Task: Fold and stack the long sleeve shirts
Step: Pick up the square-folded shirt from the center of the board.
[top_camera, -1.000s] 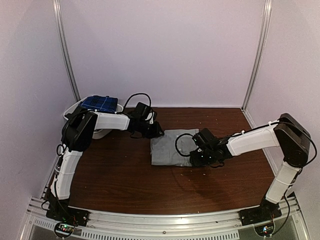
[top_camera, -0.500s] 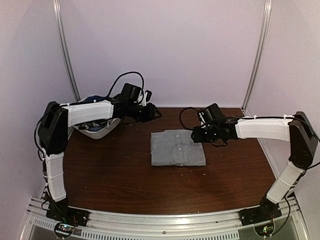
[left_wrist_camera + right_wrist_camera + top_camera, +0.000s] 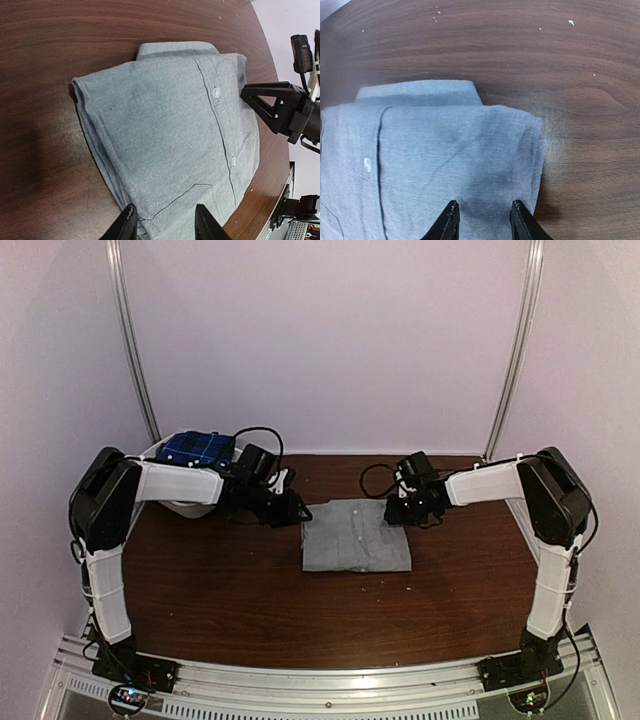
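Where the left gripper [image 3: 165, 220] is viewed from its wrist, its fingers are found parted over the left edge of the folded grey shirt [image 3: 355, 537], with nothing clamped. The right gripper [image 3: 482, 220] is likewise held apart above the right edge, no cloth pinched. The grey shirt is laid flat, buttons up, on the brown table [image 3: 250, 600] between both grippers. A blue plaid shirt [image 3: 198, 447] is lodged in the white basket [image 3: 145, 453] at the far left.
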